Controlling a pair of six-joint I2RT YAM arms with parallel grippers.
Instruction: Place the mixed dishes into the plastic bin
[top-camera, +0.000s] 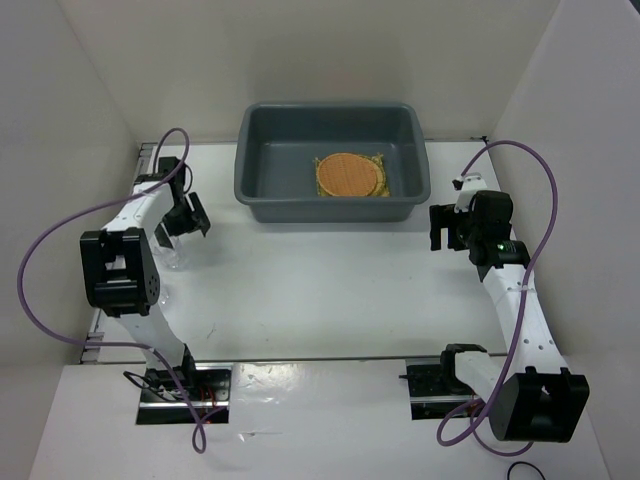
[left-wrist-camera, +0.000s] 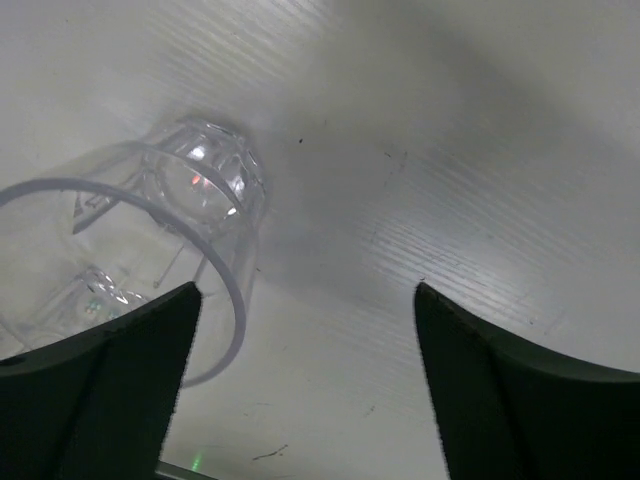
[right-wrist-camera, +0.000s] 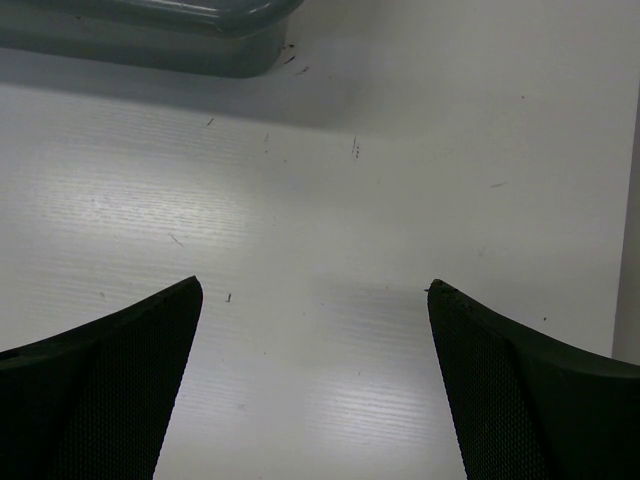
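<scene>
The grey-blue plastic bin (top-camera: 262, 195) stands at the back centre. In it the round orange-brown disc (top-camera: 347, 174) lies on the square yellow mat (top-camera: 383, 186). My left gripper (top-camera: 184, 224) is open over the table's left side. A clear glass cup (left-wrist-camera: 170, 215) stands upright to the left of the gap between the fingers, and my left finger overlaps its rim. It shows faintly in the top view (top-camera: 174, 259). I cannot make out a second cup for sure. My right gripper (top-camera: 447, 229) is open and empty, right of the bin.
White walls close in the table on the left, back and right. The bin's near right corner (right-wrist-camera: 180, 35) shows at the top of the right wrist view, with bare white table under the right gripper (right-wrist-camera: 312, 290). Purple cables loop off both arms.
</scene>
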